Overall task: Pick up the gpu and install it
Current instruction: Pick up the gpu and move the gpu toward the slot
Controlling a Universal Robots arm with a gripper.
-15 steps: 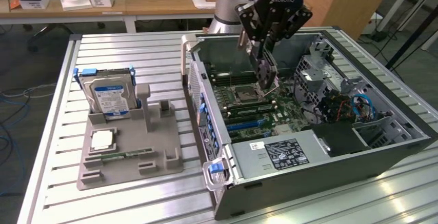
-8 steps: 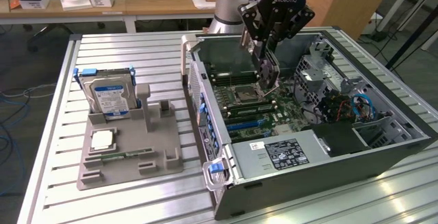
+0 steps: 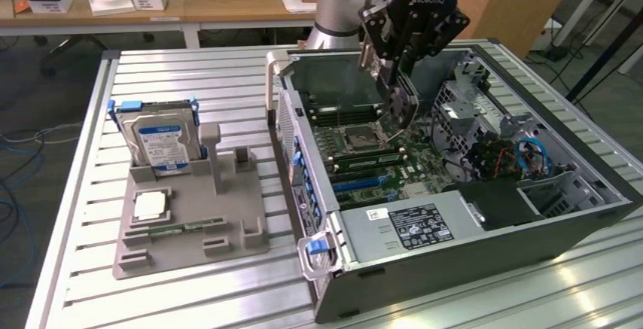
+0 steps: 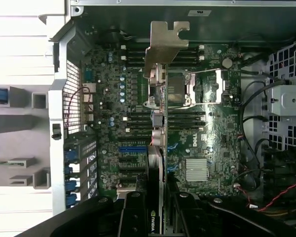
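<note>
A: Step in hand?
B: Judged as the carry. The gpu (image 3: 400, 103) is pinched edge-down by the fingers (image 4: 133, 217) of the gripper (image 3: 392, 73) and hung over the motherboard (image 4: 108, 108) inside the open case (image 3: 483, 254). Not yet seated.
A: What is called for next?
B: Card edge to be lined up with a slot, silver bracket (image 4: 165, 44) with the rear wall.
A: Surface, room?
B: Slatted metal counter (image 3: 201, 73). Grey fixture (image 3: 191, 223) with hard drive (image 3: 161, 144) noted at the exterior view's left. Wooden desks (image 3: 251, 1) far behind.

gpu (image 3: 400, 99): in my pincer (image 4: 157, 213), hanging below it.
motherboard (image 3: 394, 162): under my pincer, inside the case (image 3: 483, 257).
hard drive (image 3: 161, 142): well apart from my pincer, on the holder (image 3: 191, 227) beside the case.
</note>
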